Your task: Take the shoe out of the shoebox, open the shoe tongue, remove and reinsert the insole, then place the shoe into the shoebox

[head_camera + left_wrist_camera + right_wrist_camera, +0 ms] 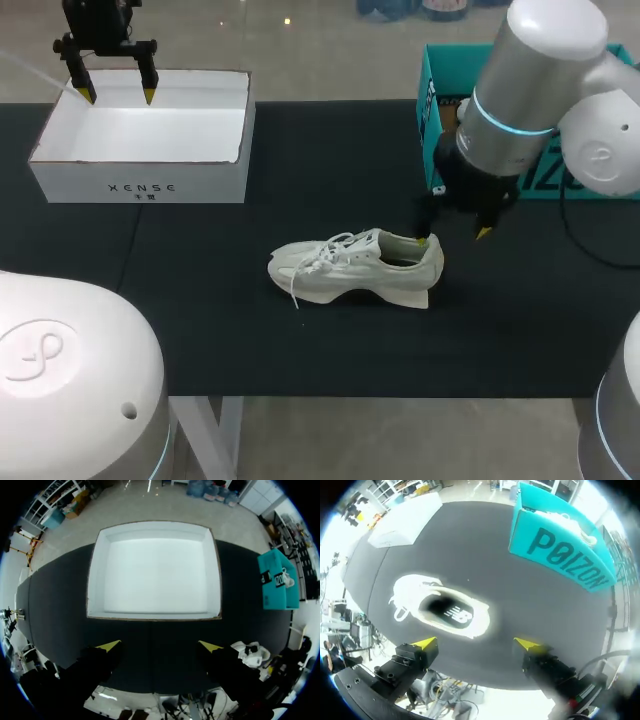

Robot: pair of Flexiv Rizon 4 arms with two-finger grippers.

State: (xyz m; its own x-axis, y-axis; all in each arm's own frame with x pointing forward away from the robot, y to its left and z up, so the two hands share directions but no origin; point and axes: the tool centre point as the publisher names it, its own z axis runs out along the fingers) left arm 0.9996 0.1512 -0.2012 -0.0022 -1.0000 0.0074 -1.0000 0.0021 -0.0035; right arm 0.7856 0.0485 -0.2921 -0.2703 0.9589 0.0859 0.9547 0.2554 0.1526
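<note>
Just above the heel end of the shoe (355, 268) hangs the right gripper (452, 236), its yellow-tipped fingers spread wide and holding nothing. The shoe itself is out of the shoebox (140, 185) and rests on its sole on the table (250, 340), with its long axis running across the table: toe toward my left arm's side, heel toward my right.

From the right wrist, the shoe (440, 611) lies ahead of the right gripper (475, 643) and a little off toward one finger, not centred between the two. Its length runs roughly along the line joining the fingertips, slightly skewed. The collar faces up, and the dark insole (451, 614) shows through the opening, so it appears to be seated. The laces trail loose near the toe.

My right arm is plainly the nearer one. The left gripper (119, 97) hovers over the shoebox, well apart from the shoe and beyond its toe end, with its jaws also spread and empty. Its wrist view shows the white floor inside the shoebox (95, 580).

I judge that the heel comes next, which would mean lowering the right gripper and closing it there.

The surface is black and matte. A teal box (432, 100) stands beyond the heel, close behind the right arm, which could crowd any backward swing.
</note>
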